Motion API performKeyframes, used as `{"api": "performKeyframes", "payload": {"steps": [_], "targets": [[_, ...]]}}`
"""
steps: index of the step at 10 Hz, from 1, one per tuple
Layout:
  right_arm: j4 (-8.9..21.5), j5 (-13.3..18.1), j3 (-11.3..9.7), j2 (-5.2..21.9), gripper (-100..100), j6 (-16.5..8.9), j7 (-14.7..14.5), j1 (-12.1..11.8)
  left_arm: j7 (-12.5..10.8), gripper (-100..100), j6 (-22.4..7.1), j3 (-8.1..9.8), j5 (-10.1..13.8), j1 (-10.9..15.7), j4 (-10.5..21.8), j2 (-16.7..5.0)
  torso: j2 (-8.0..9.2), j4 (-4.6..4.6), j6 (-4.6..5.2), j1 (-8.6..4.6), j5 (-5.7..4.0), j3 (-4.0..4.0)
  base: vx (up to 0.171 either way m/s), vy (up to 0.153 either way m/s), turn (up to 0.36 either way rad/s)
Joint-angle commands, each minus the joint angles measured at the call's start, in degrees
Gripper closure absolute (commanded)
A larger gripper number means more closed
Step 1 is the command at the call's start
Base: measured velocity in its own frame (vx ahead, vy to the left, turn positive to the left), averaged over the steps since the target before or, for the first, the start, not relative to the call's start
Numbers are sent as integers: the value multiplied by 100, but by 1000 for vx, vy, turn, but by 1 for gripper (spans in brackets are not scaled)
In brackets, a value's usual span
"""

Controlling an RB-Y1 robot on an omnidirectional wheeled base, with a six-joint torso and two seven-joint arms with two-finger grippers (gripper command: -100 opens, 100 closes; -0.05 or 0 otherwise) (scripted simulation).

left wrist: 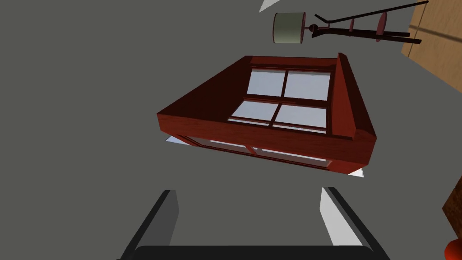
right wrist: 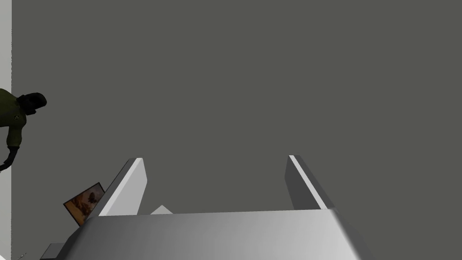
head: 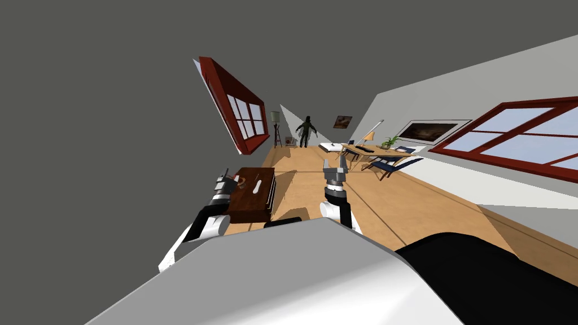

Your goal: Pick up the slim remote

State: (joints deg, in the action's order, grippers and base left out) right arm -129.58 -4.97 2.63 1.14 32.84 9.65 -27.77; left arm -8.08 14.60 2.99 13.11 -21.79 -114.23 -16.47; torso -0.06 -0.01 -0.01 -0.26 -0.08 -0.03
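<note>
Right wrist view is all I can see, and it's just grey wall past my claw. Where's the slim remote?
Observer: The slim white remote lies on a dark brown low table, off to the left of your right claw.
Operator: Is my other claw closer?
Observer: Yes, the left claw hovers by that table's left side, with the remote just beyond it.
Operator: Is it open?
Observer: Yes, its fingers stand wide apart with nothing between them.
</note>
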Motion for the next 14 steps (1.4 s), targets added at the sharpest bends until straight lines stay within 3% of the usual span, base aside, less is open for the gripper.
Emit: {"api": "performKeyframes", "payload": {"steps": [1,2,3,5,6,7,8,9,10,11,14], "targets": [[0,0,0,0,0,0,0,0,-86,-100,-201,73,112,154,286,-172,0,0,0,0,0,0,7,-75,-17],[0,0,0,0,0,0,0,0,-86,-100,-201,73,112,154,390,-172,1,0,0,0,1,1,7,-80,-7],[0,0,0,0,0,0,0,0,-158,-100,-417,139,218,277,554,-318,2,0,0,-1,1,1,25,-98,-17],[0,0,0,0,0,0,0,0,-158,-100,-417,139,218,277,708,-318,-3,-1,0,-5,-1,-2,19,-67,-1],[0,0,0,0,0,0,0,0,-232,-100,-645,211,331,400,936,-460,-2,0,0,9,2,-1,31,-79,-25],[0,0,0,0,0,0,0,0,-232,-100,-645,211,331,400,1041,-460,-6,-1,0,1,1,-3,36,-78,-2],[0,0,0,0,0,0,0,0,-305,-100,-882,290,449,524,1223,-597,-8,-2,0,1,1,-4,72,-93,-16],[0,0,0,0,0,0,0,-1,-305,-100,-882,290,449,524,1333,-597,-19,-3,1,-5,0,-10,58,-81,-5],[0,0,0,0,0,0,0,-1,-378,-100,-1129,374,571,647,1548,-726,-18,-4,0,-1,0,-11,65,-83,-21],[0,0,0,0,0,0,0,-1,-378,-100,-1129,374,571,647,1743,-726,-21,-4,0,-1,0,-11,53,-70,-5],[0,0,0,0,0,0,0,-1,-521,-100,-1588,562,829,885,2324,-958,-22,-5,-1,3,1,-13,84,-70,-15]]}}
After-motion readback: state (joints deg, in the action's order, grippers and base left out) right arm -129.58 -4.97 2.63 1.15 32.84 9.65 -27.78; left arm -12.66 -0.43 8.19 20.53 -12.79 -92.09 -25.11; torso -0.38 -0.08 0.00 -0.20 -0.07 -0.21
